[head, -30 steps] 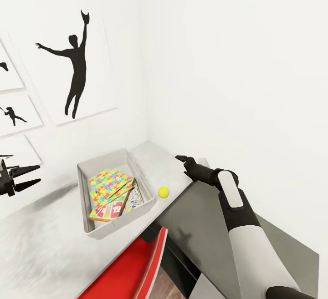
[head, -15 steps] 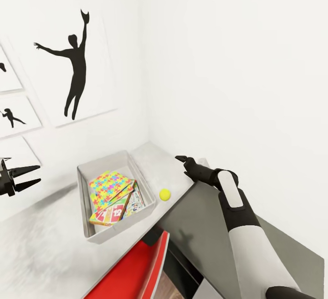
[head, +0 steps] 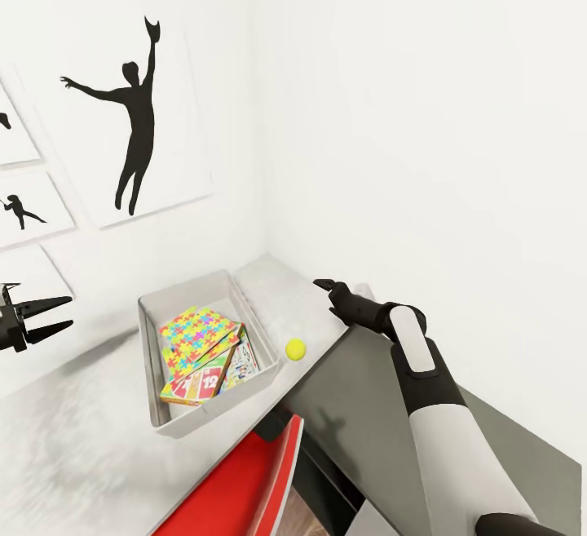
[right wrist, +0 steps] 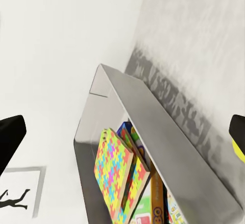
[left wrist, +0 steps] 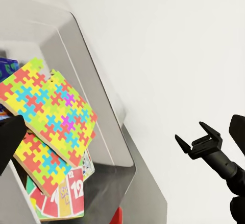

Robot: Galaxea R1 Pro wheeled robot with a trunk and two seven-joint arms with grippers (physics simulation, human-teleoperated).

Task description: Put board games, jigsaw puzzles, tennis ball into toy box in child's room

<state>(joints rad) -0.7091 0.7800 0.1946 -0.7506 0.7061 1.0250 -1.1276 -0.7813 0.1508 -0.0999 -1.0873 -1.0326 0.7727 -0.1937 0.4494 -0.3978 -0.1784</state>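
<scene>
table (head: 90,438): white top, running into the corner ahead of you.
toy box (head: 153,307): grey, on the table, holding your jigsaw puzzles (head: 198,332) and board games (head: 202,378).
right gripper (head: 328,288): jaws apart, past the ball.
left gripper (head: 50,316): spread open, empty.
tennis ball (head: 295,348): on the table, just beside the box.

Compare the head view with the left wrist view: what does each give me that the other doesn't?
Head view alone: the small yellow tennis ball on the grey table beside the box, the black silhouette wall pictures, the red chair, and the open left gripper. Left wrist view alone: a closer look at the box's contents, with a blue box edge. Both: the grey toy box, the multicoloured jigsaw puzzle box and the right gripper.
</scene>
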